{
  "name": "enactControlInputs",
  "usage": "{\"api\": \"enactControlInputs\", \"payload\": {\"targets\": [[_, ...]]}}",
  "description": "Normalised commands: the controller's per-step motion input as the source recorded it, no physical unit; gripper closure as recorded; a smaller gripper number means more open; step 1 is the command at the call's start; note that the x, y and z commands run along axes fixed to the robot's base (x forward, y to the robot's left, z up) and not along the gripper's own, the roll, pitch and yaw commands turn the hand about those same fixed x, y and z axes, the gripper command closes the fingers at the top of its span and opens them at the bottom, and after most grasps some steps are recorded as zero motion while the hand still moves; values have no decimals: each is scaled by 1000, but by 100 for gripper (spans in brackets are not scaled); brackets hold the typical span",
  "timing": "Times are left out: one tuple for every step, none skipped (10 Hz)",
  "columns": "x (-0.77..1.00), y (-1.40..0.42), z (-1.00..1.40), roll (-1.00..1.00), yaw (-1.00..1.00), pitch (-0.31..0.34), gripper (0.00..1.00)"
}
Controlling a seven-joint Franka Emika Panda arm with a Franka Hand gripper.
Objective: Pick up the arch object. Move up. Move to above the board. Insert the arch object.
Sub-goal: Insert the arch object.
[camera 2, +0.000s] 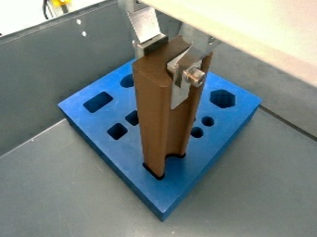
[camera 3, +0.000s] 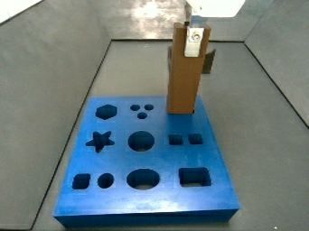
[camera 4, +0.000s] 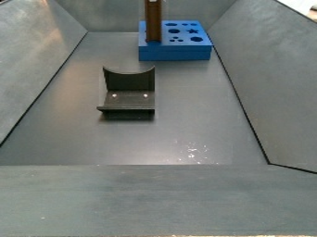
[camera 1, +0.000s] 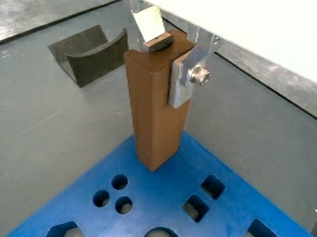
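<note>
My gripper (camera 1: 168,57) clamped the arch object (camera 1: 156,111) near its top, foot in the board (camera 2: 111,111) corner cut-out; any tilt risked jamming it.

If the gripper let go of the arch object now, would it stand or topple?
The arch object looks stiff, tall and slender, so probably top-heavy and apt to tip. Its foot seems seated in the board at one corner, which may steady it. The gripper clamps its top.

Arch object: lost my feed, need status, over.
Gripper shut on arch object at its top. Column upright, foot at the board edge slot. Grey notched block lies apart, nothing in the way.
</note>
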Motion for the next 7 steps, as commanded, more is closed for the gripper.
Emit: {"api": "enactControlInputs", "payload": {"targets": [[0,29,-114,0,0,0,100],[0,0,-183,4,0,0,100],[0,0,-231,17,0,0,100],[0,0,-266,16,0,0,100],[0,0,-289,19,0,0,100],[0,0,-291,21,0,0,100],[0,0,-291,17,0,0,100]]}}
